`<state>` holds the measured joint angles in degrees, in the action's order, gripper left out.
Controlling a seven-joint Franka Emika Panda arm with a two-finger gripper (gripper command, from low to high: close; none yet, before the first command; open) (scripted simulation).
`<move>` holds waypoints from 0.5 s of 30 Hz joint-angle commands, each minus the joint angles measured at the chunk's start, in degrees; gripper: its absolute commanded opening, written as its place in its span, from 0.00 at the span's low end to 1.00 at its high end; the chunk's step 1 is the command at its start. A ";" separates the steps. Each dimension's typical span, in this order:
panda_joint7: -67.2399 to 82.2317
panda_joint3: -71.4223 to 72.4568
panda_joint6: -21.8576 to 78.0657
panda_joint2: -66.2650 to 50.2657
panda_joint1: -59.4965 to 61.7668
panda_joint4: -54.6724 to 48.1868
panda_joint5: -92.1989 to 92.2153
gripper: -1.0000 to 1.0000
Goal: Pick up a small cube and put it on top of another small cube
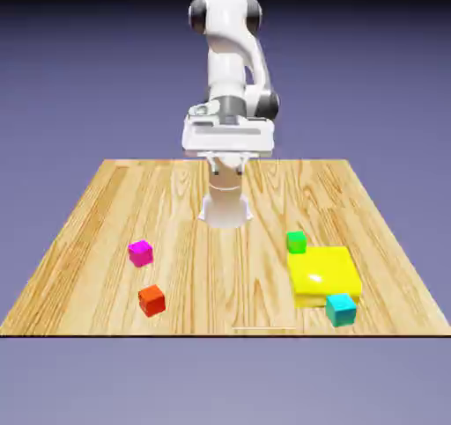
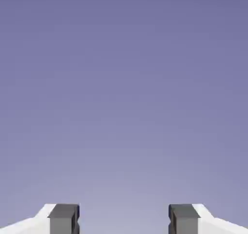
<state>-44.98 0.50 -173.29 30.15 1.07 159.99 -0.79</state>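
Exterior view, from the near edge back: the red-orange cube [image 1: 151, 300] sits close to the front of the wooden table [image 1: 106, 203] on the exterior view's left, with the magenta cube [image 1: 140, 253] just behind it, near but apart. Over on the exterior view's right are a teal cube [image 1: 341, 310] at the front corner of a flat yellow block [image 1: 324, 272], and a green cube [image 1: 297, 242] at that block's back corner. Farthest off, the gripper [image 1: 226, 162] hangs high above the table near the arm's base, well apart from every cube. In the hand view its fingertips [image 2: 63, 218] stand spread with only backdrop between them, so it is released and carries nothing.

The step in hand looks like the reach for the red-orange cube. To do it well, bring the hand directly above that cube, square the jaws to two opposite faces, descend straight, and keep clear of the magenta neighbour.
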 commanded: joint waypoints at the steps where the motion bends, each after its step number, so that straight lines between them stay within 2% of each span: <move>1: -2.10 0.42 0.60 -2.08 1.46 -0.84 -0.65 0.50; 15: -31.42 6.22 8.94 -31.15 21.84 -12.56 -9.79 0.50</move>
<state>-76.41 6.72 -164.35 -0.99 22.85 147.43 -10.58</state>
